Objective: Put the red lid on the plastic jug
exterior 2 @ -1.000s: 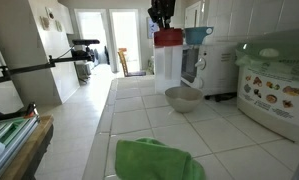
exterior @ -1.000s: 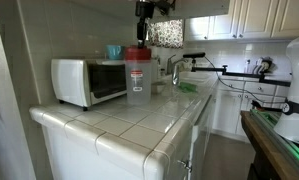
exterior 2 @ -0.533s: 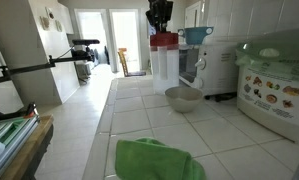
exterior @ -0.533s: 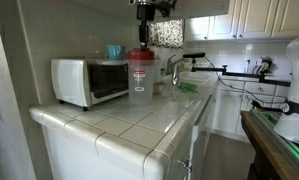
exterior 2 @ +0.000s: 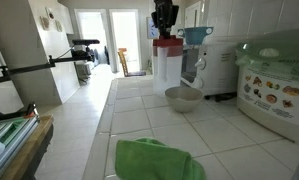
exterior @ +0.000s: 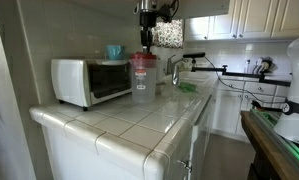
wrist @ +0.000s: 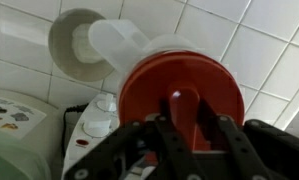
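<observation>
The red lid point(exterior: 142, 58) sits on top of the clear plastic jug point(exterior: 141, 85), which stands on the tiled counter beside the white microwave. Both also show in an exterior view, the lid point(exterior 2: 169, 43) on the jug point(exterior 2: 167, 66). My gripper point(exterior: 146, 42) comes straight down from above, also seen in an exterior view point(exterior 2: 166, 33). In the wrist view the gripper point(wrist: 189, 118) has its fingers on either side of the raised ridge across the lid point(wrist: 184, 85). The jug's translucent handle point(wrist: 119, 42) sticks out beyond the lid.
A white microwave point(exterior: 89, 80) with a teal cup point(exterior: 114, 51) on top stands next to the jug. A grey-beige bowl point(exterior 2: 184, 97), a green cloth point(exterior 2: 154, 160) and a rice cooker point(exterior 2: 274, 85) are on the counter. A faucet point(exterior: 174, 68) is behind.
The gripper has lowered the red lid a little; it now rests on the jug's top.
</observation>
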{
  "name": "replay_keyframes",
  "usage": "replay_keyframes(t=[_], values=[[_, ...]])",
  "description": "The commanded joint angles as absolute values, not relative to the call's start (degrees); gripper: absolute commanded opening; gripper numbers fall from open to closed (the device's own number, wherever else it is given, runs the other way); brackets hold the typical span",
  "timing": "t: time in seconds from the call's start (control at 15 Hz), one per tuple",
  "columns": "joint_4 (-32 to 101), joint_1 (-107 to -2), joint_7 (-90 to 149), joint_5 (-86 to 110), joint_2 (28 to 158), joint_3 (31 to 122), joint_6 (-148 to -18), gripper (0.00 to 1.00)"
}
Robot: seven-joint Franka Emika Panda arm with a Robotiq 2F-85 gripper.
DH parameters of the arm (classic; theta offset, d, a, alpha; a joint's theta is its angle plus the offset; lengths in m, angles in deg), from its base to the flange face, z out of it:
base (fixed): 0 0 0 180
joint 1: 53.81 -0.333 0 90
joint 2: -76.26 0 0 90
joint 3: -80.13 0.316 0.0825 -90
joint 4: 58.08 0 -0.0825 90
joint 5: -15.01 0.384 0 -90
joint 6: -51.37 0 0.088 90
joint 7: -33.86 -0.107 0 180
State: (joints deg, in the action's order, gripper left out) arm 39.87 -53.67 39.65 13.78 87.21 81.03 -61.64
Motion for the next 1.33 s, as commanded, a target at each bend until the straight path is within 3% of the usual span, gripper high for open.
replay_keyframes(t=[0.0, 1.2, 1.27], values=[[37.8, -52.5, 42.0, 16.3, 89.9, 80.7, -60.7, 0.08], [37.0, -53.3, 41.0, 13.8, 91.8, 81.0, -57.5, 0.08], [37.0, -53.4, 41.0, 13.8, 91.7, 81.0, -57.3, 0.41]])
